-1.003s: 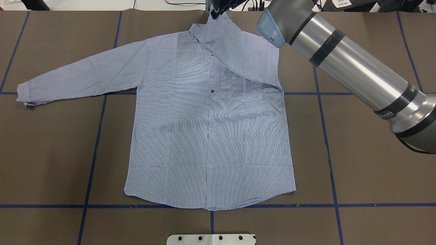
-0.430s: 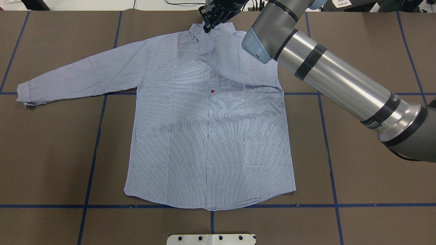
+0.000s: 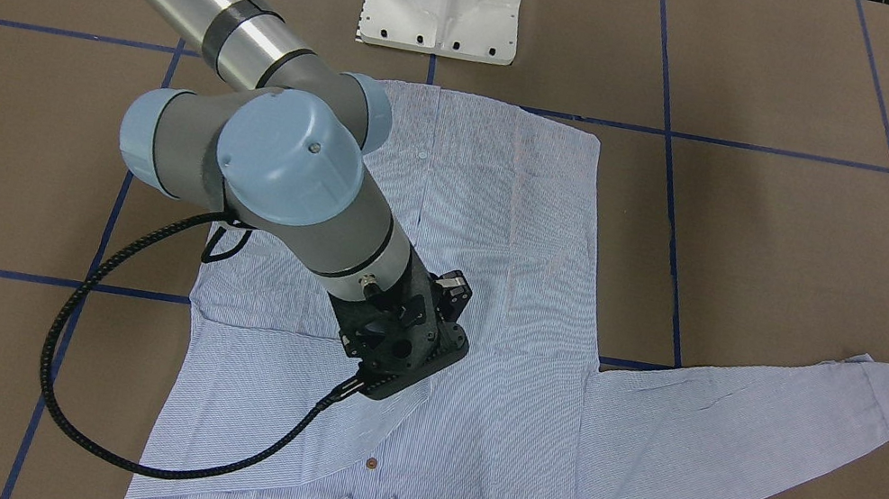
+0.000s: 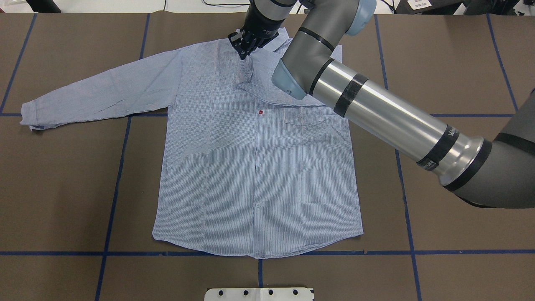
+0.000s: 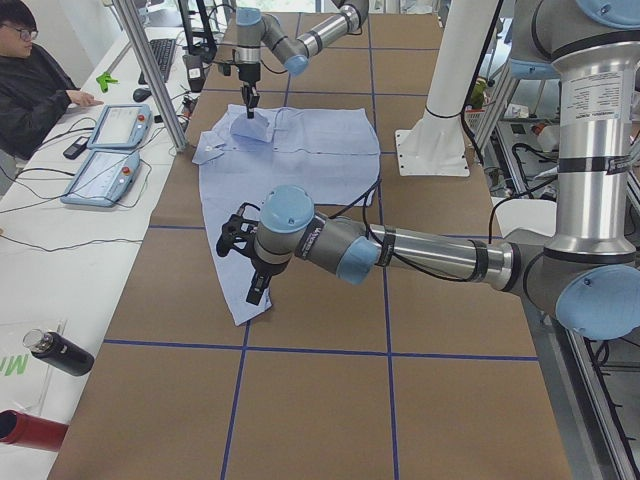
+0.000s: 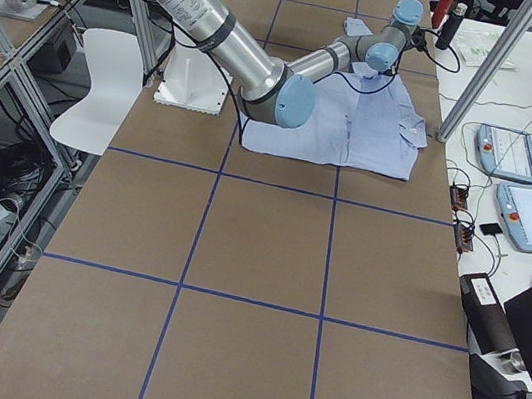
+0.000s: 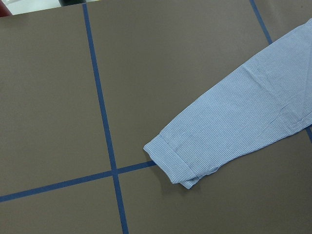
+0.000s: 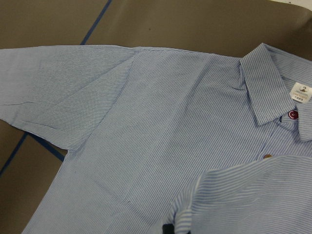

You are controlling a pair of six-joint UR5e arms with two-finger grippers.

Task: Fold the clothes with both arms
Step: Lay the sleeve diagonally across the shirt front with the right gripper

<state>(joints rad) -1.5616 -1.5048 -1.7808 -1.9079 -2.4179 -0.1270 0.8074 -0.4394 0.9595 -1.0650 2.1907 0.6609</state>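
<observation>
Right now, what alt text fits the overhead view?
A striped shirt lies flat on a brown table; the right arm reaches in, its gripper pinching one sleeve folded over the chest. The other sleeve stretches out left.

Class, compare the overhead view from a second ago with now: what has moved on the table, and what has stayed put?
The right gripper, shut on the folded sleeve of the shirt, moved from the far edge of the table toward the robot and its left, drawing that sleeve further across the chest. Nothing was let go. The shirt's body and the outstretched sleeve stayed as they lay.
</observation>
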